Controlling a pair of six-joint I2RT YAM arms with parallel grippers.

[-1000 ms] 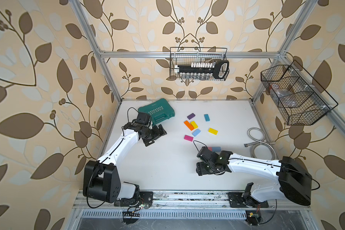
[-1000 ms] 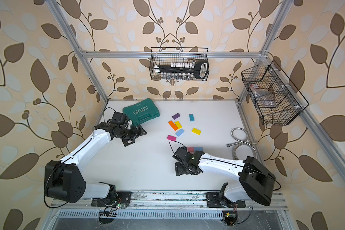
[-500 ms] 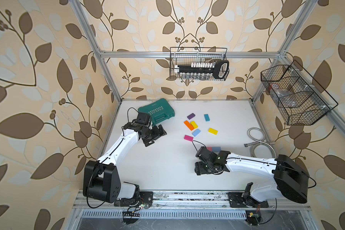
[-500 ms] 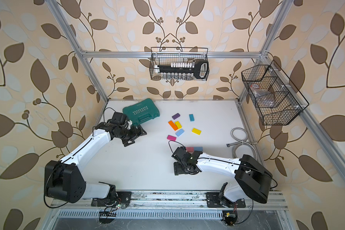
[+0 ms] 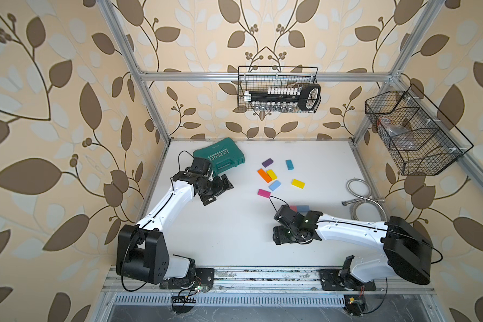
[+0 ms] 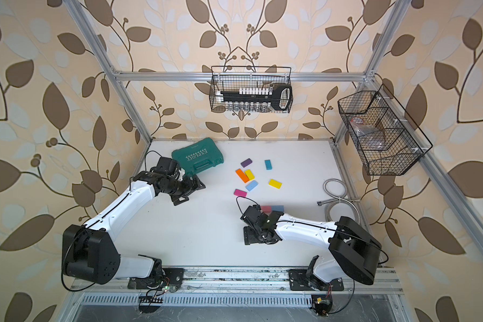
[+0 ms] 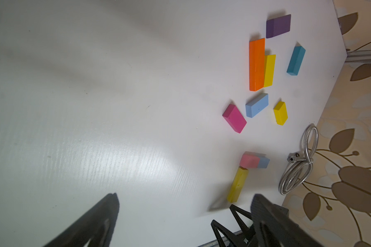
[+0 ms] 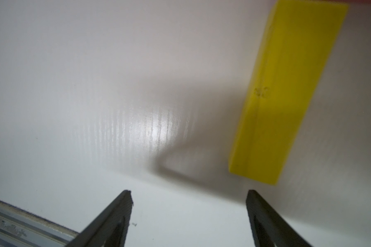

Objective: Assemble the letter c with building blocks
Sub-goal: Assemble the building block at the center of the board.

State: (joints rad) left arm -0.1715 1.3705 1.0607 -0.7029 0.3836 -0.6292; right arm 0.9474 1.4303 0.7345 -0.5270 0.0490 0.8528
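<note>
**Claws spread and empty; blocks lying loose on the table**

My right claw sat low over the white table, right of centre in both top views. Its jaws were spread wide and gripped nothing; the right wrist view showed only bare table between them. A long yellow block lay flat just ahead of one fingertip, outside the gap. My claw hid this block in both top views.

The left wrist view showed the long yellow block reaching the end of a pink block. The pink block lay end to end against a blue block. In a top view this pair lay just above my right claw.

My left claw, left of centre, was also spread fully and held nothing. It lay just below the green case.

The other blocks were scattered in the upper middle of the table:
- a purple block and a teal block, each apart from the rest;
- an orange block touching a yellow block side by side;
- a light blue block, a magenta block and a second yellow block.

A metal hose lay coiled at the table's right edge.
</note>
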